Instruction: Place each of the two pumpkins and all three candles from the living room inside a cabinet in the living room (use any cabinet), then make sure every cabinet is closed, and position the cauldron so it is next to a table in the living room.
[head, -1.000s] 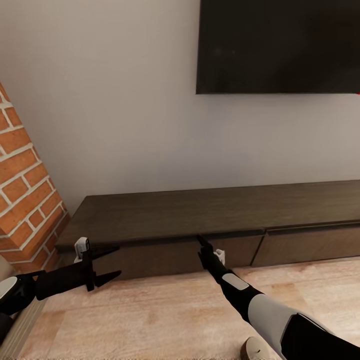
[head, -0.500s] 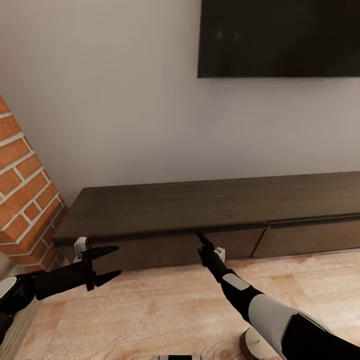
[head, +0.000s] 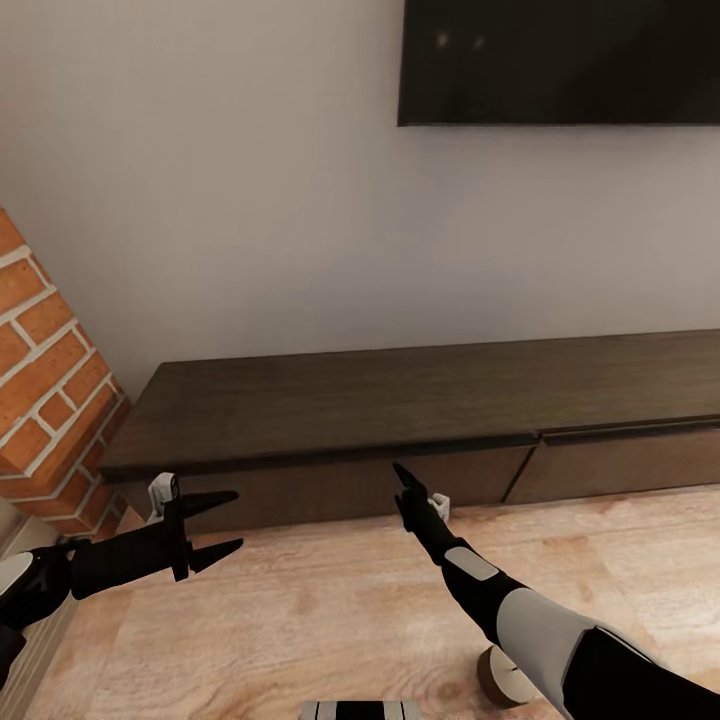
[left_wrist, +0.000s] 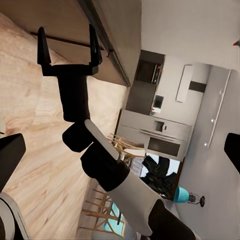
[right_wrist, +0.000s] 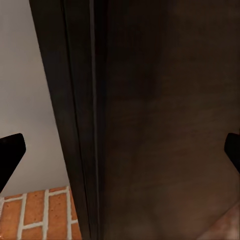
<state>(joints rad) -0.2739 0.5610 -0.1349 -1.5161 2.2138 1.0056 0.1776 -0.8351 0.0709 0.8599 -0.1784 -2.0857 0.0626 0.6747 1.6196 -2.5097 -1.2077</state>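
Nearest, at 5 o'clock by the picture's bottom edge: a short round beige-grey candle (head: 503, 682) on the pale wood floor (head: 330, 610), half hidden behind the right arm. Probably waiting there to go into a drawer.

At 8 o'clock: black left gripper (head: 222, 528), fingers spread wide, holding nothing, parked low over the floor and out of the way.

Just past the middle: black right gripper (head: 402, 483), seen edge-on here, but in the left wrist view (left_wrist: 68, 51) spread apart and empty. Aimed at the drawer front, probably to pull it out or push it shut.

Beyond, from 9 to 3 o'clock: long low dark brown wood cabinet (head: 420, 400), drawers looking shut, far end cut off. Red brick wall (head: 45, 370) at 9 o'clock.

Farthest, at 1 o'clock: flat black TV screen (head: 560, 60), top cut off.
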